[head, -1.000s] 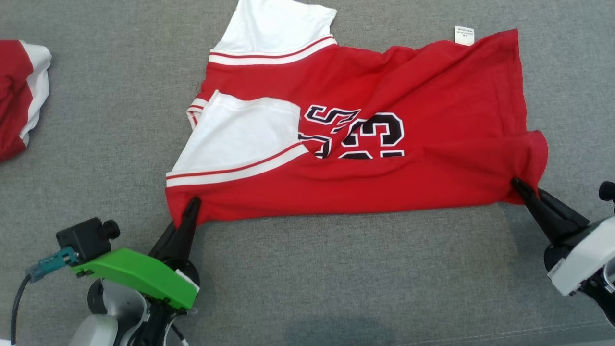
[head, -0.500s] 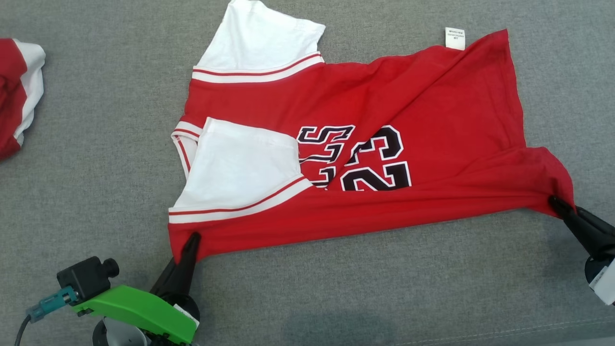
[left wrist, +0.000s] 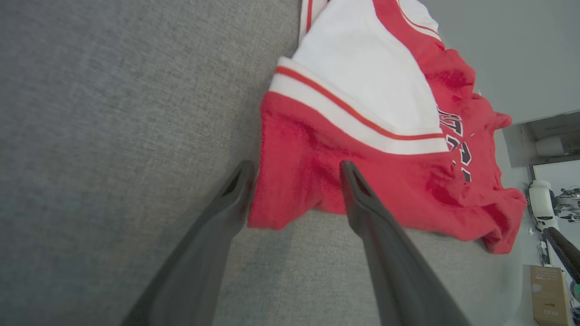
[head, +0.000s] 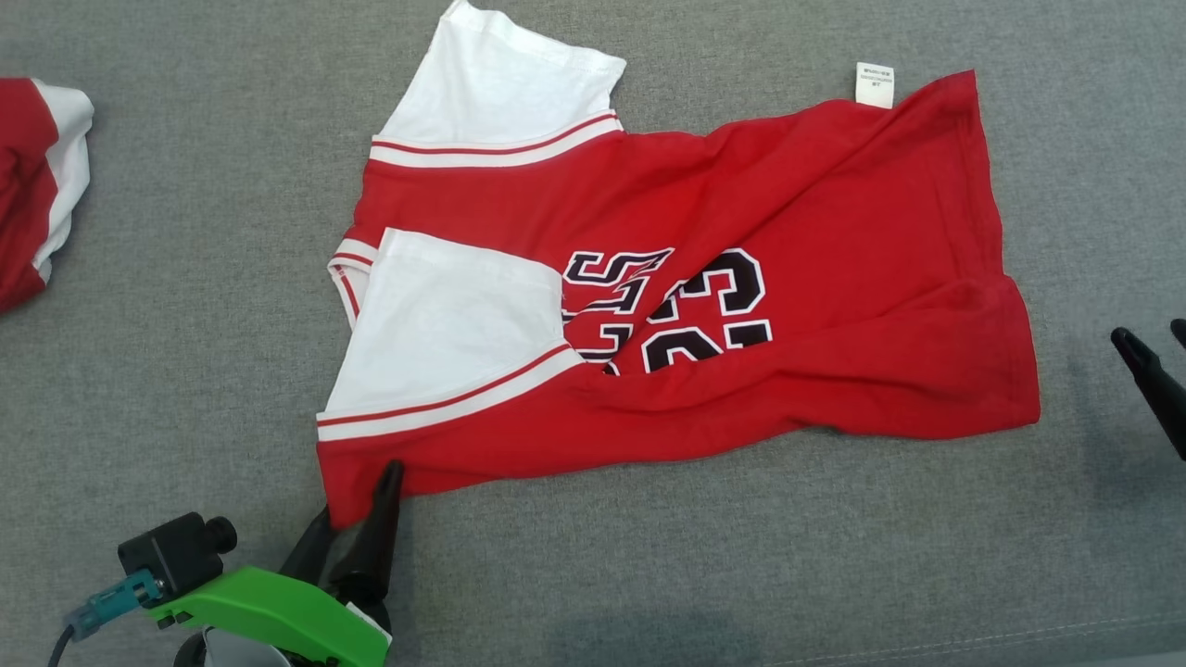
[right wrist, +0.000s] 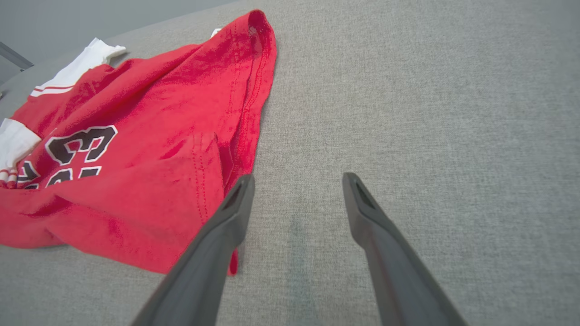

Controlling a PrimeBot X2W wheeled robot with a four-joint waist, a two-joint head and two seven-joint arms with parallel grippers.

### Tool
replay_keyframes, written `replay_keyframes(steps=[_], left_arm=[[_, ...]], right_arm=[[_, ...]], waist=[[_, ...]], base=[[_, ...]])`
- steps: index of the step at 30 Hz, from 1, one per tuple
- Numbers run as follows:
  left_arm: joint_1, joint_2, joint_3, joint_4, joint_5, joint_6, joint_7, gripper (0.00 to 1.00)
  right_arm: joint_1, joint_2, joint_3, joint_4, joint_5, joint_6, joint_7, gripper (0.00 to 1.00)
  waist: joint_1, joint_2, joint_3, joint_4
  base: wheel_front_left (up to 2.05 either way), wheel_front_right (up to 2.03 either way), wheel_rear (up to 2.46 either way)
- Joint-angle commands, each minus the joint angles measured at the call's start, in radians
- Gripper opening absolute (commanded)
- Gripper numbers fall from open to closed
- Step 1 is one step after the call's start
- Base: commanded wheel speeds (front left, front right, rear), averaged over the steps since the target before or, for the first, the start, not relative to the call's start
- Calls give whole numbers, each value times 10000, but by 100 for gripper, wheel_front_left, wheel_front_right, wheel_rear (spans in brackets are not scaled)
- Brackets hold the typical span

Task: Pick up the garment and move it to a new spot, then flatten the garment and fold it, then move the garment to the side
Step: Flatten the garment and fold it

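The red jersey with white sleeves and a black "23" lies spread and wrinkled on the grey surface, folded along its near edge. My left gripper is open at the jersey's near-left corner. In the left wrist view the red corner lies loose between the left gripper's spread fingers. My right gripper is open at the right edge of the head view, a short way off the jersey's near-right corner. In the right wrist view the right gripper has bare grey cloth between its fingers, with the jersey hem just left of them.
A second red and white garment lies bunched at the far left edge. A white label sticks out at the jersey's far-right corner. The grey surface stretches in front of the jersey. A cardboard box stands beyond the surface.
My right gripper has let go of the near-right corner and drawn away to the right; that corner has dropped flat. My left gripper has opened, and the stretched near edge has gone slack.
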Motion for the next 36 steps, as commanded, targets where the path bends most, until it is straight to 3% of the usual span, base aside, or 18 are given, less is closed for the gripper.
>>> replay_keyframes(steps=[1, 7, 14, 19, 22, 28, 36], left_arm=[[29, 103, -25, -128, 272, 58, -57, 100], [-710, 793, 138, -860, 1433, 537, -244, 100], [-3712, 1577, -61, -969, 2352, 190, 754, 100], [-6621, 1280, -227, 185, 2153, -178, 1757, 100], [-8176, 1127, -376, 1323, 2213, -403, 2247, 100], [-10349, 842, -618, 3438, 2220, -798, 2867, 100], [-11900, 437, -763, 5285, 1724, -1494, 3536, 100]], right_arm=[[-42, 74, -132, -9, -53, -6, -89, 100], [-759, 565, -740, 341, -731, -5, 154, 100], [-3344, 2215, -1241, 1138, -2048, -3, 1293, 100], [-5330, 3553, -977, 1666, -2829, -5, 2305, 100], [-6117, 4025, -740, 2011, -3197, -5, 2738, 100], [-6722, 4464, -595, 2411, -3402, -3, 2897, 100], [-7191, 4607, -291, 2448, -3212, -3, 2849, 100]], waist=[[0, -1, -8, 10], [0, -1, 198, 57], [0, -1, 1207, 67], [0, -1, 1906, 15], [0, -1, 2172, -63], [0, -1, 2498, -327], [0, -1, 2794, -702]], base=[[0, 0, 0], [0, 0, 0], [0, 0, 0], [0, 0, 0], [0, 0, 0], [0, 0, 0], [0, 0, 0]])
